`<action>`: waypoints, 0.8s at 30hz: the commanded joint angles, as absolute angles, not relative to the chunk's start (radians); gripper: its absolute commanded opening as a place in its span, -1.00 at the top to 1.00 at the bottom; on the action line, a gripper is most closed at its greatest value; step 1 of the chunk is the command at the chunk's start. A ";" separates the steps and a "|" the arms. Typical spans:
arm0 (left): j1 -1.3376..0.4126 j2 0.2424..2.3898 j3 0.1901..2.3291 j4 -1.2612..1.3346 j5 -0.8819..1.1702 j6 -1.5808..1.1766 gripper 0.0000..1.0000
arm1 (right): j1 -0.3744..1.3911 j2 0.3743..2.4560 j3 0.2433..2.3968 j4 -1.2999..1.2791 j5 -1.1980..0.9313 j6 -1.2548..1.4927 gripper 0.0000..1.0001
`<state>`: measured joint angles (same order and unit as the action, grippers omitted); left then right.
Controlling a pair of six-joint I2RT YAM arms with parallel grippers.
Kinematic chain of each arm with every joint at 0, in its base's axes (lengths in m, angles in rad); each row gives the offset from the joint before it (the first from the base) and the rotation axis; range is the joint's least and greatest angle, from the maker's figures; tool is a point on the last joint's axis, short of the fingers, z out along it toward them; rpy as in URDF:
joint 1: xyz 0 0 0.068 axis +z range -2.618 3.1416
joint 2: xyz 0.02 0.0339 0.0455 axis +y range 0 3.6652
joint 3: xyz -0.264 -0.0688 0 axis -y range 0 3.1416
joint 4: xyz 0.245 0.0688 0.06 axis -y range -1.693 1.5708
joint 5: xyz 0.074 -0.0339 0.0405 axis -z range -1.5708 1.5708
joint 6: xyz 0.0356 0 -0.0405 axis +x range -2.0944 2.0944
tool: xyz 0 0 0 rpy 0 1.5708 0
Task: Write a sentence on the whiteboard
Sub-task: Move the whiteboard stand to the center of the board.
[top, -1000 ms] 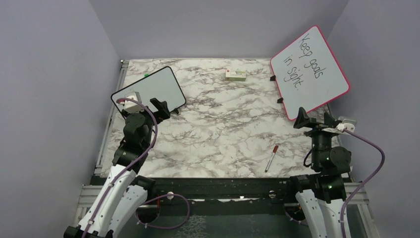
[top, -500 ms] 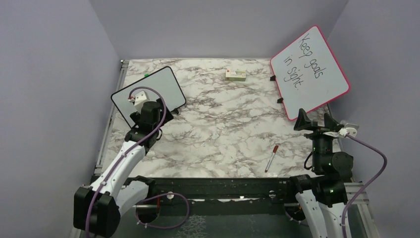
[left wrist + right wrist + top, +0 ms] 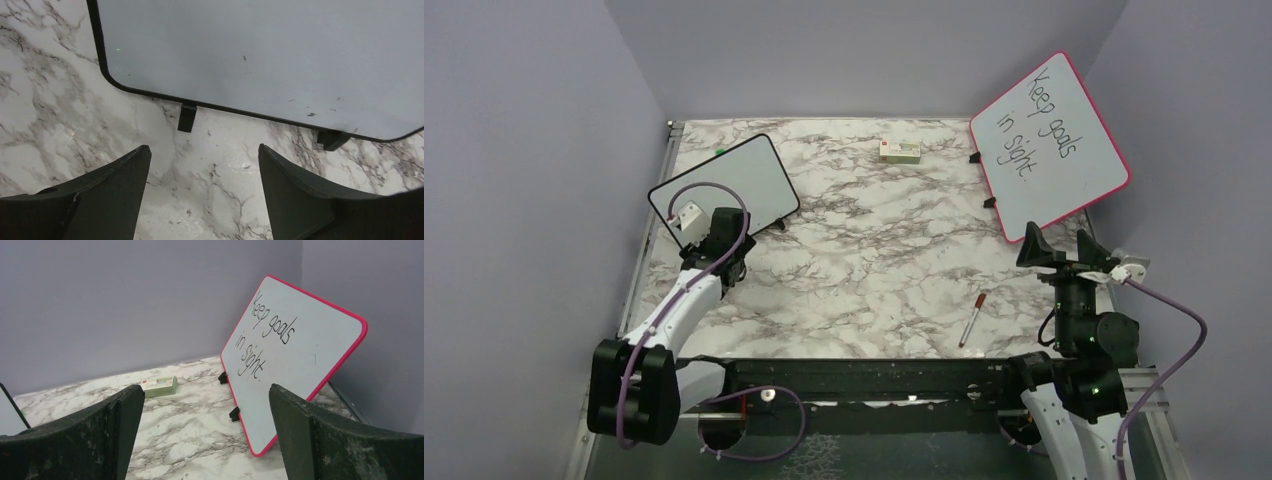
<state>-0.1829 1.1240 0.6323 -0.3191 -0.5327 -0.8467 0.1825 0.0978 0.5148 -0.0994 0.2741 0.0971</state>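
1. Right now the whiteboard (image 3: 742, 172) stands propped at the far-left of the desk (image 3: 874, 260). Its face is blank apart from a few specks, so there is no writing on it yet.
2. Left gripper (image 3: 202, 150): jaws wide with nothing between them, aimed at the board's near edge. That edge lies just beyond the tips, not touching. One black foot (image 3: 187, 118) under the frame lines up roughly with the gap.
3. Right gripper (image 3: 1060, 243): jaws wide and empty, raised at the near-right. It faces the pink-framed board (image 3: 1049, 145) reading "Keep goals in sight".
4. The marker (image 3: 971, 319) lies flat on the desk at the near-right, well apart from the whiteboard. Its long axis runs mostly near-to-far, with the red end far.
5. What we think matters for the next move: the board is dead ahead of the left jaws, and its long edge runs across their opening, not through it. The left arm is clearly the nearer one to the board. The right arm is the nearer one to the marker.
6. Our read is that the left arm takes or steadies the board first and the right arm fetches the marker.
7. Risk: the jaws open along the frame, so we'd expect a wrist roll before they can pinch the edge. A push could tip the board off its feet.
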 commanded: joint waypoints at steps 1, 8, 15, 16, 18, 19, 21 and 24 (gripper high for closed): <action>-0.152 1.193 0.603 -0.262 -0.603 -0.907 -0.51 | 0.196 0.075 0.505 -0.088 0.302 0.092 -1.00; -0.116 1.330 0.616 -0.194 -0.593 -0.953 -0.23 | 0.208 0.060 0.500 -0.083 0.314 0.088 -1.00; -0.101 1.392 0.612 -0.124 -0.570 -0.933 0.10 | 0.217 0.053 0.499 -0.083 0.326 0.082 -1.00; -0.098 1.401 0.611 -0.111 -0.565 -0.929 0.15 | 0.216 0.053 0.499 -0.085 0.326 0.083 -1.00; -0.090 1.421 0.617 -0.101 -0.560 -0.927 0.22 | 0.218 0.052 0.498 -0.085 0.327 0.082 -1.00; -0.088 1.432 0.622 -0.095 -0.555 -0.923 0.26 | 0.219 0.052 0.498 -0.086 0.327 0.082 -1.00; -0.086 1.456 0.637 -0.092 -0.542 -0.909 0.37 | 0.219 0.051 0.499 -0.084 0.327 0.083 -1.00; -0.086 1.489 0.651 -0.087 -0.509 -0.887 0.49 | 0.220 0.051 0.499 -0.088 0.331 0.081 -1.00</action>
<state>-0.0933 1.4502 0.6151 -0.1234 -0.5571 -0.9173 0.2104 0.0658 0.5053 -0.0994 0.3035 0.0959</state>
